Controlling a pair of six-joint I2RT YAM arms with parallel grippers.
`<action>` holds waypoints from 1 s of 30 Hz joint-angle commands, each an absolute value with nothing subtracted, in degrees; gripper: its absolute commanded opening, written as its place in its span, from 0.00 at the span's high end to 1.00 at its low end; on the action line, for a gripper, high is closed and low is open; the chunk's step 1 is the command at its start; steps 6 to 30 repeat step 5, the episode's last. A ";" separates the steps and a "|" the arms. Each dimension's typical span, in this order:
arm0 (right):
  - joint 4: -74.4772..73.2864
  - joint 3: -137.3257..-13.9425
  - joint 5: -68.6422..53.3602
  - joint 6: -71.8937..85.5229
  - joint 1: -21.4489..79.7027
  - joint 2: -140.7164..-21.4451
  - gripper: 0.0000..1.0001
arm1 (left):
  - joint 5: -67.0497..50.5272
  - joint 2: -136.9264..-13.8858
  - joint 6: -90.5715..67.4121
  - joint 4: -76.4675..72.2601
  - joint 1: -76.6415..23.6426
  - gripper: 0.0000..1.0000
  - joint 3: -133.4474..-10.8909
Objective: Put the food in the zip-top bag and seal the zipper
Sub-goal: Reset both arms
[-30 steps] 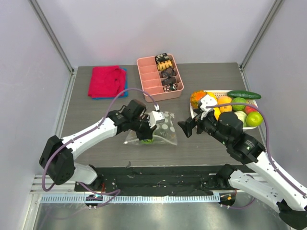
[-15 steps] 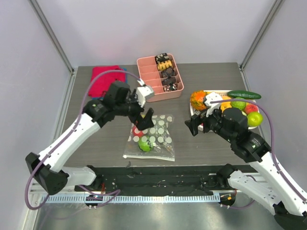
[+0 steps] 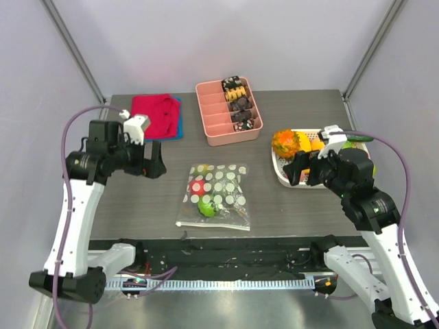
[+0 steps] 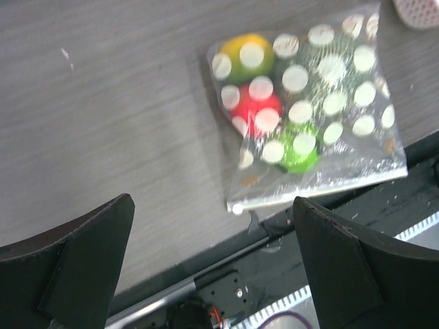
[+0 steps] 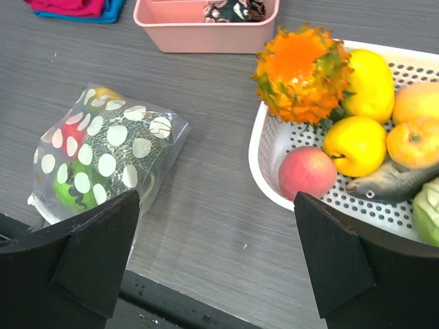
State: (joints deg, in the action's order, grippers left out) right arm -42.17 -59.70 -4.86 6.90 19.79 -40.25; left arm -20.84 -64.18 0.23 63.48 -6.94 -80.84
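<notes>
The fruits (image 4: 257,110) lie inside the bag (image 3: 216,195), the left gripper (image 3: 153,160) and right gripper (image 3: 295,171) hang spread and empty, and the zipper (image 4: 322,190) seems closed, so only checking it remains.

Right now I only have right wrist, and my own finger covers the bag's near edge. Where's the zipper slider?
Observer: Left wrist shows the slider knob at the left end of the zip-top bag's near edge, by the table's front rail. I can't tell whether the strip is fully pressed shut.
Operator: And the other arm, is it in my way?
Observer: No. In the top view the left gripper is open and holds nothing. It sits well left of the bag, just in front of the red cloth.
</notes>
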 commanded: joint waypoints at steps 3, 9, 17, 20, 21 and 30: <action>-42.28 -58.54 -6.15 9.14 16.18 -37.00 0.00 | -16.79 -58.54 0.97 67.41 -6.86 0.00 -72.69; -41.49 -58.19 -5.89 7.83 15.73 -36.83 0.00 | -15.91 -58.71 2.10 66.62 -7.12 0.00 -71.37; -41.49 -58.19 -5.89 7.83 15.73 -36.83 0.00 | -15.91 -58.71 2.10 66.62 -7.12 0.00 -71.37; -41.49 -58.19 -5.89 7.83 15.73 -36.83 0.00 | -15.91 -58.71 2.10 66.62 -7.12 0.00 -71.37; -41.49 -58.19 -5.89 7.83 15.73 -36.83 0.00 | -15.91 -58.71 2.10 66.62 -7.12 0.00 -71.37; -41.49 -58.19 -5.89 7.83 15.73 -36.83 0.00 | -15.91 -58.71 2.10 66.62 -7.12 0.00 -71.37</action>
